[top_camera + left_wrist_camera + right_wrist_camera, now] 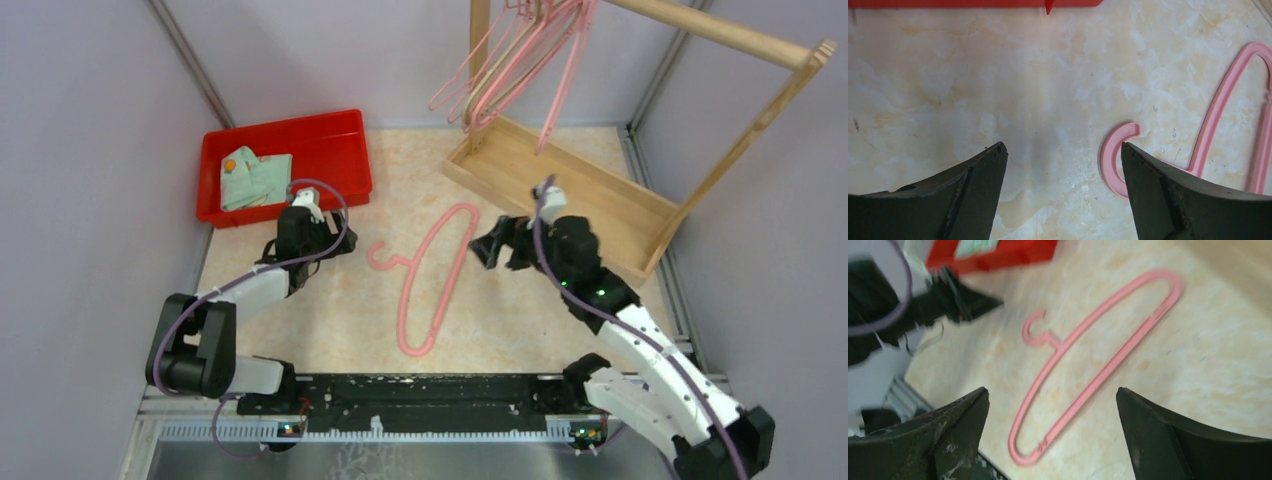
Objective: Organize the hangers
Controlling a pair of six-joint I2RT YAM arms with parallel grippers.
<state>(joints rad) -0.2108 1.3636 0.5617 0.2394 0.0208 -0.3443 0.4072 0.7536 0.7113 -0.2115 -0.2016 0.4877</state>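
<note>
One pink hanger (453,285) lies flat on the marble tabletop between my two arms, its hook pointing left. Several more hangers (520,60), pink and pale beige, hang bunched on the wooden rail at the back. My left gripper (345,240) is open just left of the hook. In the left wrist view the hook (1113,155) sits beside the right fingertip, not between the jaws of the left gripper (1062,147). My right gripper (487,248) hovers open at the hanger's far end. Seen from the right wrist, the hanger (1074,409) lies below the empty right gripper (1052,392).
A red bin (330,150) with a folded green cloth (255,178) stands at the back left; its edge (973,3) shows ahead of my left gripper. The wooden rack's base tray (560,185) and slanted rail (720,30) fill the back right. Grey walls close both sides.
</note>
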